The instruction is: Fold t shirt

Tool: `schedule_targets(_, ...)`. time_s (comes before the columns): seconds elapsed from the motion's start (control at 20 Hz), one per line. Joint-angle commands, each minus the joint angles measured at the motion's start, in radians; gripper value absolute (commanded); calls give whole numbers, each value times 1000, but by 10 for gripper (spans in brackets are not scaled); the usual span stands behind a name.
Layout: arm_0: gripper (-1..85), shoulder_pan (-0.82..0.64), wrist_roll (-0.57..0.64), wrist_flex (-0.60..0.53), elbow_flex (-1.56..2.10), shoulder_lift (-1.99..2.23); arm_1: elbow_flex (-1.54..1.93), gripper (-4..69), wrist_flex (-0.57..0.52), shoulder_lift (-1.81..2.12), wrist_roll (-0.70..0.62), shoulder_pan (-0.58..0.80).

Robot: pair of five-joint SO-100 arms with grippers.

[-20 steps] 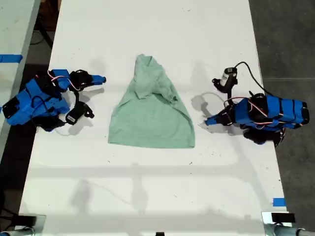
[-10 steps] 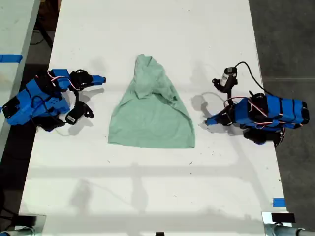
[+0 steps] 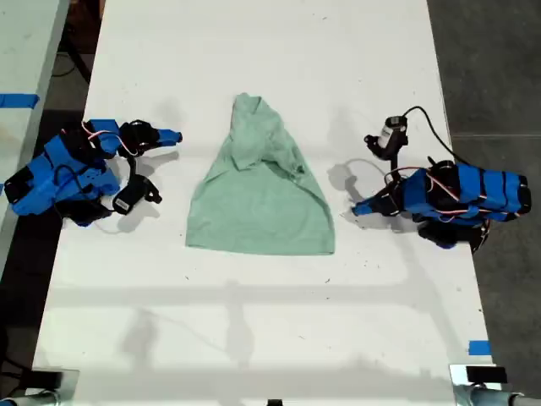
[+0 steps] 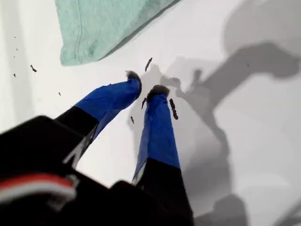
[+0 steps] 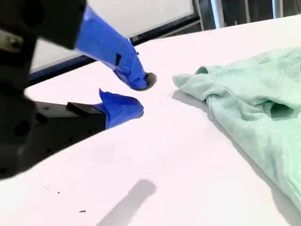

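Note:
The pale mint-green t shirt [image 3: 258, 190] lies rumpled on the white table [image 3: 254, 321], narrow at the far end and wide at its straight near hem. My first gripper [image 3: 357, 208] rests on the table at the exterior view's right, a short gap from the shirt's hem corner [image 4: 103, 23]. Its blue fingertips [image 4: 134, 80] are nearly together with nothing between them [image 4: 146, 87]. My second gripper [image 3: 173, 135] sits at the exterior view's left, pointing at the shirt's narrow end [image 5: 254, 108]. It is shut and empty [image 5: 138, 96], clear of the cloth.
A black cable [image 3: 427, 123] loops behind the arm at the exterior view's right. A blue tape mark [image 3: 478, 348] sits near the table's front edge on that side. Another pale surface with blue tape [image 3: 17, 100] stands beyond the table at the exterior view's left.

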Motion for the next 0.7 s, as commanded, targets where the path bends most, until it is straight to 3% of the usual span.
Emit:
schedule_targets(0.0, 53, -5, 9, 3, 40, 8, 51, 59, 3, 9, -20, -5)
schedule_targets(0.4, 53, -5, 9, 3, 40, 8, 51, 59, 3, 9, -20, -5)
schedule_targets(0.45, 53, -6, 9, 3, 40, 8, 51, 51, 3, 9, -28, 38)
schedule_targets(0.55, 53, -31, 9, 3, 40, 8, 51, 38, 3, 9, -20, 327)
schedule_targets(0.6, 53, -40, 9, 3, 40, 8, 51, 43, 3, 9, 69, 479)
schedule_targets(0.65, 53, -41, 9, 3, 40, 8, 51, 48, 3, 9, 396, 577)
